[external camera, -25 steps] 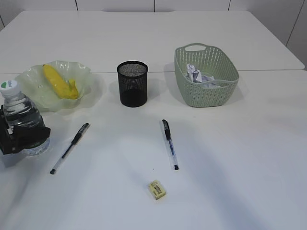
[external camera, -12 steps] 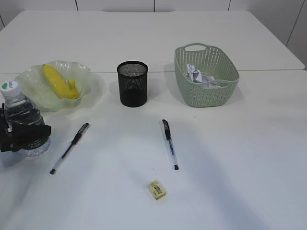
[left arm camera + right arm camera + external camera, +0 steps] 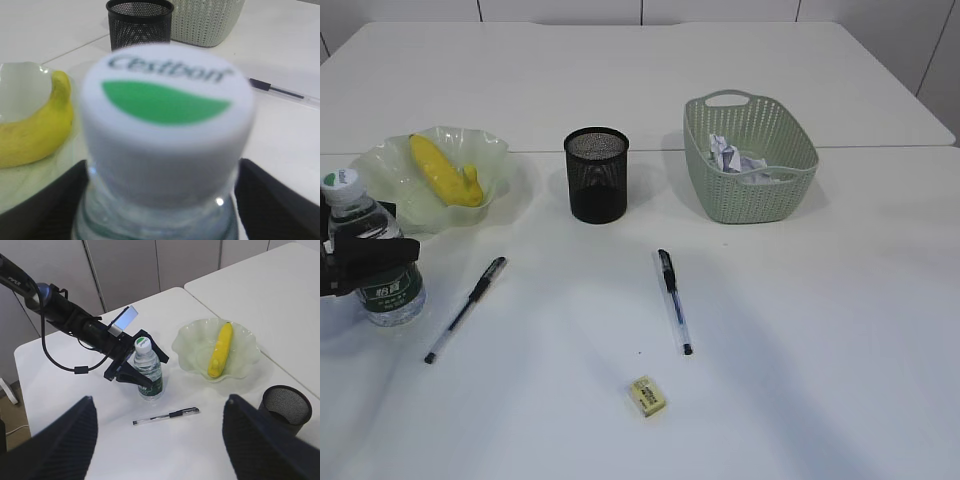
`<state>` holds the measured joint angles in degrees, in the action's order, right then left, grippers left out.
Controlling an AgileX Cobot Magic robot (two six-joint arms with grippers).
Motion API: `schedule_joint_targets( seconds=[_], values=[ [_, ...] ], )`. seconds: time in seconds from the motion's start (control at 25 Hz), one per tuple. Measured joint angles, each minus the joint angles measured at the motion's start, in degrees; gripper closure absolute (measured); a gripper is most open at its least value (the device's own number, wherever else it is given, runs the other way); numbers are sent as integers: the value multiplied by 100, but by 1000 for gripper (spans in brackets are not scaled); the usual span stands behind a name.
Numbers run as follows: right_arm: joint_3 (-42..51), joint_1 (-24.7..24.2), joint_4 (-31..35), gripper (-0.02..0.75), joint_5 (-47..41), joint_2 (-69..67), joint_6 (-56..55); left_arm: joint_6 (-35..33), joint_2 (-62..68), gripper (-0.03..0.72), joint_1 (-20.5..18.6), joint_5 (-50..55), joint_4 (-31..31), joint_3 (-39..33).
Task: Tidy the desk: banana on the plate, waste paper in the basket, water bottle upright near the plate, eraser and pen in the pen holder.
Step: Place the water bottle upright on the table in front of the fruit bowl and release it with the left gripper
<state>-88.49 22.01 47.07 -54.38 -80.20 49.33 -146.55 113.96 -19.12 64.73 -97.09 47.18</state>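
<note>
Far left: water bottle (image 3: 375,262) stands upright just near of the plate (image 3: 496,152) holding the banana (image 3: 441,170), with the left gripper (image 3: 365,262) spread around its upper body, fingers apparently clear of the plastic. Risk: a finger clipping the bottle on withdrawal would tip it toward the plate. Right gripper (image 3: 157,432) is spread wide, holding nothing.
</note>
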Motion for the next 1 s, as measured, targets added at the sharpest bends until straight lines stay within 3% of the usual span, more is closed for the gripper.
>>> schedule_joint_targets(
  seconds=[1.0],
  values=[
    [0,0,0,160,11,0,0,36,-769,54,0,32,-355,0]
  ],
)
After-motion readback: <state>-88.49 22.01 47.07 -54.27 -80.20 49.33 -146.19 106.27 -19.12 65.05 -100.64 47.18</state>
